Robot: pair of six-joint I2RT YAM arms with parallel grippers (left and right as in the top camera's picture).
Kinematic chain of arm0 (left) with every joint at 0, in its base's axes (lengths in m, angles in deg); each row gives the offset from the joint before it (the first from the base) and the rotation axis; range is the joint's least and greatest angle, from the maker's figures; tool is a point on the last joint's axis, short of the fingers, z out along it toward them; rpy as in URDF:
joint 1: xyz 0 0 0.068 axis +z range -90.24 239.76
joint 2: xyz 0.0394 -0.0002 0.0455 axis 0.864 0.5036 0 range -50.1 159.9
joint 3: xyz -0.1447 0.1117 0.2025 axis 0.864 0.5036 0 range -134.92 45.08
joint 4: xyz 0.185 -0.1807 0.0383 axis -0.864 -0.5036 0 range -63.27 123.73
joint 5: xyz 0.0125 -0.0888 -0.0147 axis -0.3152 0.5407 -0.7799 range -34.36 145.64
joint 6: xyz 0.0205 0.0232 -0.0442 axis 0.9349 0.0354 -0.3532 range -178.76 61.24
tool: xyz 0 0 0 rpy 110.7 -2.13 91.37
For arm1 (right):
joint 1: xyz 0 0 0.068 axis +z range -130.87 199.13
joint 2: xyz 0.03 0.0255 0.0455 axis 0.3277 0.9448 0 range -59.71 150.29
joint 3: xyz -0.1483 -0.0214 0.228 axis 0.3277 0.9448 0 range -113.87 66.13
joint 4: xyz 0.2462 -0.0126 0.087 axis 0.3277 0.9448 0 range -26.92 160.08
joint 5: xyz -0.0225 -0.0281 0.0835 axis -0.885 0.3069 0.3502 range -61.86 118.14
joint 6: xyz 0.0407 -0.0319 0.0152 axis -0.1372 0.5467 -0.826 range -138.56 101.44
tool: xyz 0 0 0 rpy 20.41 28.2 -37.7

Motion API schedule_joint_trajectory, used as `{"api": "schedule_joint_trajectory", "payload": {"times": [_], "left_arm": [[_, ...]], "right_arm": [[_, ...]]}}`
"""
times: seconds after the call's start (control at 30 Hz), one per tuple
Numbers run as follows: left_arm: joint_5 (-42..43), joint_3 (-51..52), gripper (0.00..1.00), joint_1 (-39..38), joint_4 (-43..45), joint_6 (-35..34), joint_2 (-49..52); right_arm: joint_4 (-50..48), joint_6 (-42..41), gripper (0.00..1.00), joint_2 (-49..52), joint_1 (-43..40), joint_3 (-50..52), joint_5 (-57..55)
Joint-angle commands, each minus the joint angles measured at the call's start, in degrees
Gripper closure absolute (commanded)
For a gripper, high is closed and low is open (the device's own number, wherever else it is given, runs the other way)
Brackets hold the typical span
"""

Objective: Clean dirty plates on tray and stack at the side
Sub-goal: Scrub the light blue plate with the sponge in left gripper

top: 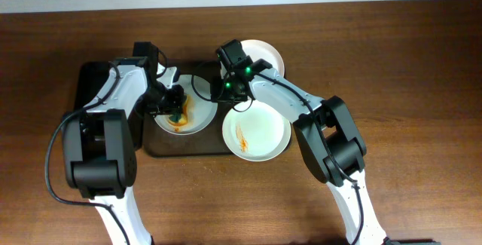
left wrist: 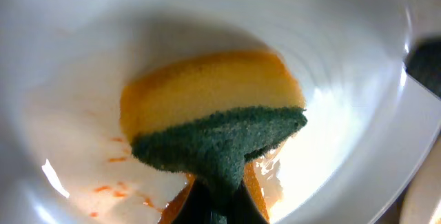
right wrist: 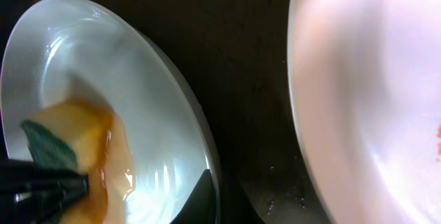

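Note:
A dirty plate point(top: 200, 121) smeared with orange sauce sits on the left of the dark tray point(top: 188, 146). My left gripper point(top: 175, 106) is shut on a yellow and green sponge point(left wrist: 207, 100) and presses it into that plate point(left wrist: 344, 58). My right gripper point(top: 228, 99) is at this plate's right rim point(right wrist: 138, 79), with one finger point(right wrist: 201, 198) inside the rim, apparently pinching it. A second dirty plate point(top: 263, 128) with orange streaks lies at the tray's right end point(right wrist: 372, 79). A plain white plate point(top: 265, 53) lies at the back.
A smaller glossy black tray point(top: 90, 79) lies left of the big tray, under my left arm. The arms reach in over the tray's left and right sides. The brown wooden table point(top: 422, 64) surrounds everything.

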Motion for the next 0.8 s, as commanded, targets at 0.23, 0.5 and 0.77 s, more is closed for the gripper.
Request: {"api": "schedule_joint_trajectory", "payload": {"times": [0.23, 0.5, 0.77], "left_arm": [[-23.91, 0.09, 1.0, -0.39, 8.02, -20.22, 1.66], [-23.06, 0.09, 1.0, -2.14, 8.76, -20.61, 1.66], [-23.02, 0.09, 0.99, -2.71, 8.74, -20.61, 1.66]], "right_arm": [[1.31, -0.28, 0.96, 0.5, 0.52, -0.37, -0.13], [2.73, -0.31, 0.94, 0.52, 1.77, -0.26, -0.83], [2.58, -0.52, 0.96, 1.57, 3.21, -0.26, -3.3]]}}
